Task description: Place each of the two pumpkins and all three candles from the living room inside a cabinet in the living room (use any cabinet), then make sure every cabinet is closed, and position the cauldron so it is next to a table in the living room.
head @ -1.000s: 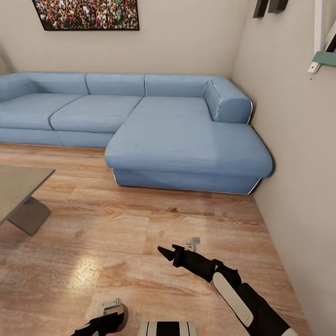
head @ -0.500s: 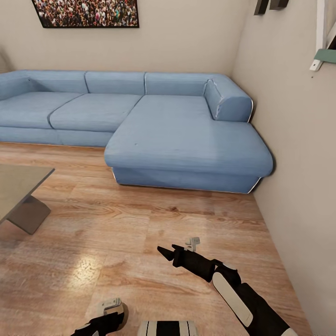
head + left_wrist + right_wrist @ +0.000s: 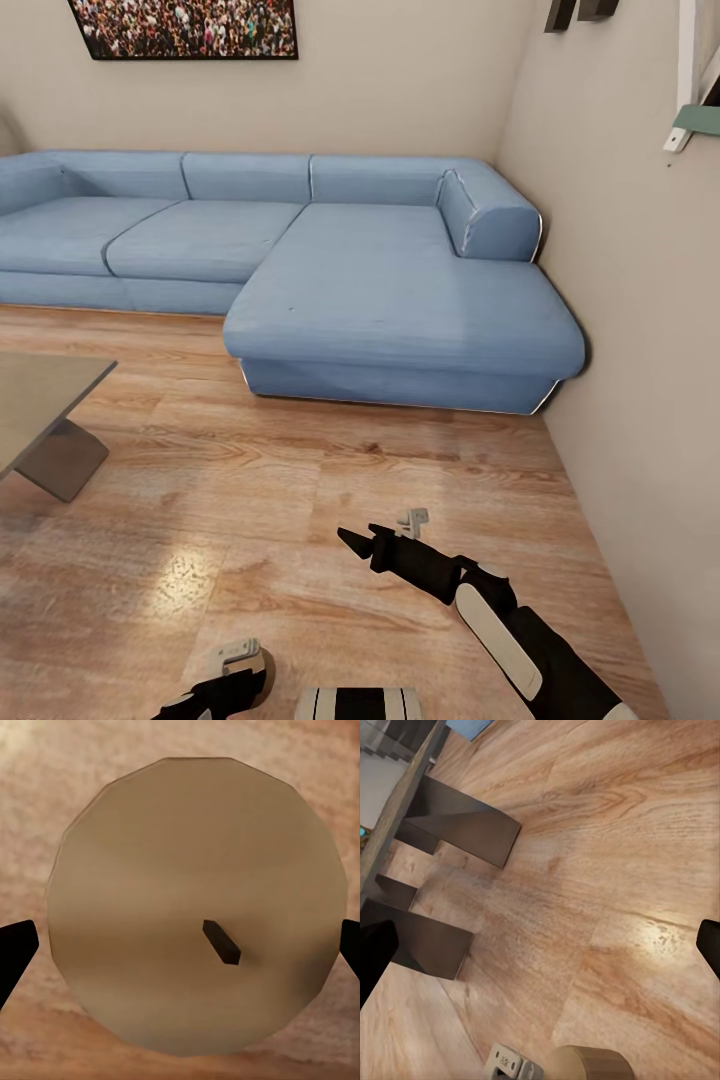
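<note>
A candle, a stubby tan cylinder with a faceted round top and a short dark wick leaning off-centre, sits between the two black fingertips of the left gripper in the left wrist view; the tips flank its sides with the wood floor showing past its rim, and I cannot tell whether they press it. In the head view the left gripper is at the bottom edge over the wood-plank floor, with a tan curve of the candle beside it. The right gripper reaches forward over the floor on a black-and-white arm, its dark pointed fingers spread wide apart, holding nothing. The coffee table, a flat grey slab on angled dark supports, juts in at the left edge; the right wrist view shows those wedge-shaped legs on the glossy grained planks and the candle's rounded top at its lower border. A blue fabric sectional sofa with soft rounded cushions fills the far corner against beige walls, under a framed picture.
</note>
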Tool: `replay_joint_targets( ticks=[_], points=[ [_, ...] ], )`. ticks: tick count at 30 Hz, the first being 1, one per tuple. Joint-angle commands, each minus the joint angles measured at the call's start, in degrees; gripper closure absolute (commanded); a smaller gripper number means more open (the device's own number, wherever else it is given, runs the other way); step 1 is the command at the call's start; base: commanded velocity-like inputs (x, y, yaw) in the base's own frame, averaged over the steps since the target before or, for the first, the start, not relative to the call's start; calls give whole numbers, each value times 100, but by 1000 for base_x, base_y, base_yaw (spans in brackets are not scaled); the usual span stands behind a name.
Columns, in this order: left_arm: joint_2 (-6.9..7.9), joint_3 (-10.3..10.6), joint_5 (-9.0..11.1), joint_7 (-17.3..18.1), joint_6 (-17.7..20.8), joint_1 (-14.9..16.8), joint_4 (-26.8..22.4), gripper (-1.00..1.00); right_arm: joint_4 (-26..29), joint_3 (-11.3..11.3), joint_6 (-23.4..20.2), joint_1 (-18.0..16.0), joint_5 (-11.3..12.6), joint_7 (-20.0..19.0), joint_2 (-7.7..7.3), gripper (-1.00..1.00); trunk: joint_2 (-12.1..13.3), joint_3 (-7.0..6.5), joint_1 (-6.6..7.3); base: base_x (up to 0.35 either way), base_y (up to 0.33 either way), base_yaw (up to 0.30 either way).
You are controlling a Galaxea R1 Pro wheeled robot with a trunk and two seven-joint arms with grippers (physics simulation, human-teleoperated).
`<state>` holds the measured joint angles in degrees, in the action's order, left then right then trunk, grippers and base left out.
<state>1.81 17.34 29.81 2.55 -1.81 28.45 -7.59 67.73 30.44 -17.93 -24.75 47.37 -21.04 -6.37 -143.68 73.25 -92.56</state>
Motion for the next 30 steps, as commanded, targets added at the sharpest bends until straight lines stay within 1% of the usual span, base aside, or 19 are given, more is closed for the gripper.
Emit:
replay_joint_targets(
  ticks=[1,6,7,30],
  points=[
    [4,42,51,9,-21,2,12,-100,3,6,-27,-4,53,3,-4,-100,-1,4,1,0,0,0],
    [4,42,51,9,-21,2,12,-100,3,6,-27,-4,53,3,-5,-100,-1,4,1,0,0,0],
    [4,42,51,9,-21,2,12,100,3,6,-27,-4,53,3,-5,-100,-1,4,1,0,0,0],
    [12,42,35,9,-21,5,12,100,3,6,-27,-4,53,3,2,-100,-1,4,1,0,0,0]
  ],
)
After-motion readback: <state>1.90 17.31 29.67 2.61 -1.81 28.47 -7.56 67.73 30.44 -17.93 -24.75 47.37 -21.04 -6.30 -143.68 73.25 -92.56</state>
